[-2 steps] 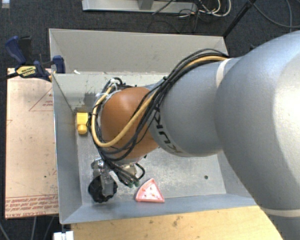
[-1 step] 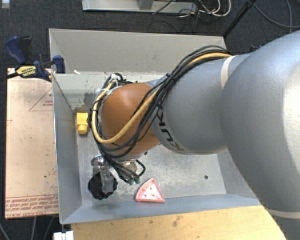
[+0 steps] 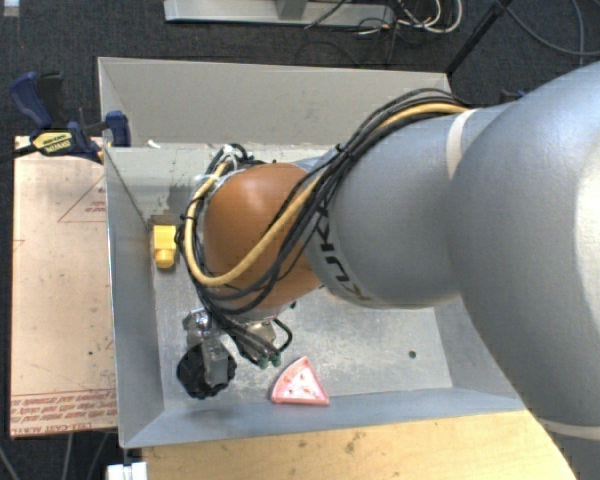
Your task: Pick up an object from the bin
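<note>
My gripper (image 3: 213,356) hangs below the orange wrist cover, low in the bin's front left corner. Right under and against it lies a small black lump (image 3: 193,377) on the bin floor; whether it is held is hidden from this angle. A pink-red triangular slice with pale dots (image 3: 300,385) lies flat to the right of the gripper, close to the front wall. A yellow block-shaped piece (image 3: 164,245) rests against the left wall, further back.
The arm and its orange cover with cables hang over the middle and back of the bin, hiding what lies beneath. The left and front walls stand close to the gripper. Bare grey floor shows at the front right.
</note>
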`<action>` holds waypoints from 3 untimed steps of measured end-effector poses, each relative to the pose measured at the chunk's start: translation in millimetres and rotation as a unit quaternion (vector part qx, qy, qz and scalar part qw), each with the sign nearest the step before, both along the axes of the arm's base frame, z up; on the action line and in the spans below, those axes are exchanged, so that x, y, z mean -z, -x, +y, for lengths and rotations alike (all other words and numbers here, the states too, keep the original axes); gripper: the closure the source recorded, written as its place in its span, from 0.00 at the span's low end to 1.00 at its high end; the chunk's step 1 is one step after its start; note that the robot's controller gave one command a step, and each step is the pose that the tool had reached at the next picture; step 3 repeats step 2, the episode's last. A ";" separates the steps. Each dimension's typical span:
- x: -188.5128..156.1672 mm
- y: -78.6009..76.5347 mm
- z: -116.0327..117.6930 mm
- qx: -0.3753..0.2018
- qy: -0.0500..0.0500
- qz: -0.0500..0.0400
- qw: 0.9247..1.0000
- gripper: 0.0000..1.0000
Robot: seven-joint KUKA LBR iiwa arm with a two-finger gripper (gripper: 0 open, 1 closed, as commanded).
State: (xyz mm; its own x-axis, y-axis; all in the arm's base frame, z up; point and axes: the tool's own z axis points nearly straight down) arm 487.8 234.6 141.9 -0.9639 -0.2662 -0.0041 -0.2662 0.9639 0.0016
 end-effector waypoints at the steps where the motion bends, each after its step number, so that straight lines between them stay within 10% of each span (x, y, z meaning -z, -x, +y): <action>1: -9.2 1.0 -0.2 0.000 0.001 0.002 1.000 1.00; 3: -20.0 0.2 0.4 0.000 0.000 0.001 1.000 1.00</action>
